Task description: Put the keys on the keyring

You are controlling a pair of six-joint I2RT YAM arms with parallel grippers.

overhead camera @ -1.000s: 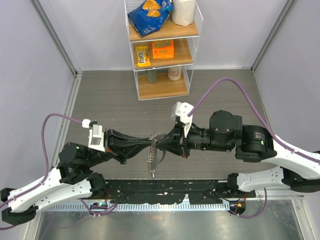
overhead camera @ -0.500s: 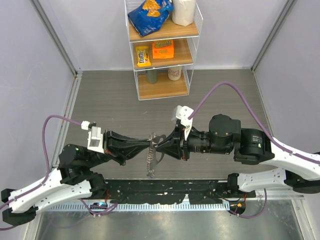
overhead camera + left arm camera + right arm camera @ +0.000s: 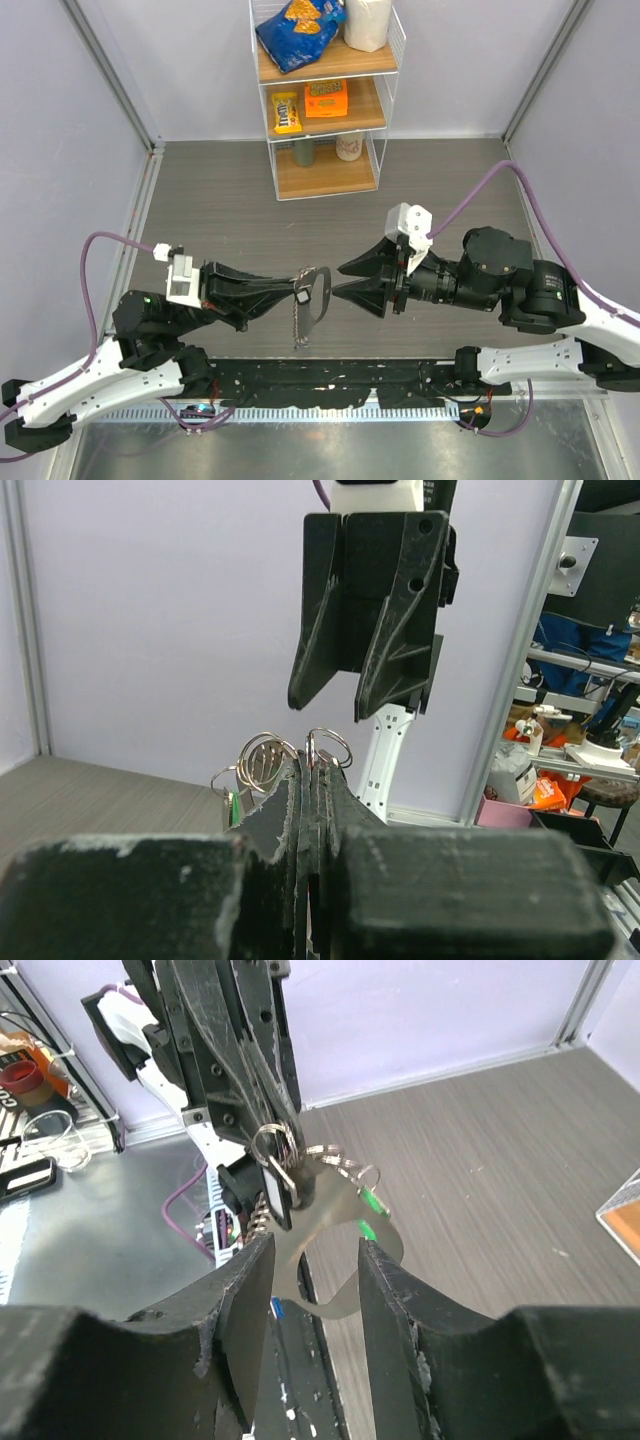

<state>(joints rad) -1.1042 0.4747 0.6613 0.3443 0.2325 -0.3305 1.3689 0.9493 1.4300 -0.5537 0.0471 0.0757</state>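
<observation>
While left fingers (image 3: 262, 289) clamp the keyring (image 3: 325, 287) and right fingers (image 3: 366, 266) gape, green keys (image 3: 372, 1203) show clearly only at the right wrist.

Both arms (image 3: 90, 378) have white shells, black joints, black wedge-shaped fingers (image 3: 255, 290), purple cables (image 3: 508, 166) and white wrist mounts (image 3: 412, 222).

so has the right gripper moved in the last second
Yes: the right gripper pulled rightward off the keyring; its wrist now sits right of the shelf rack.

Keyring (image 3: 266, 761) mostly hidden behind left gripper (image 3: 312, 780) in left wrist view; only small loops clear tips. Keys (image 3: 371, 1203): green slivers only, blades too small to tell.
</observation>
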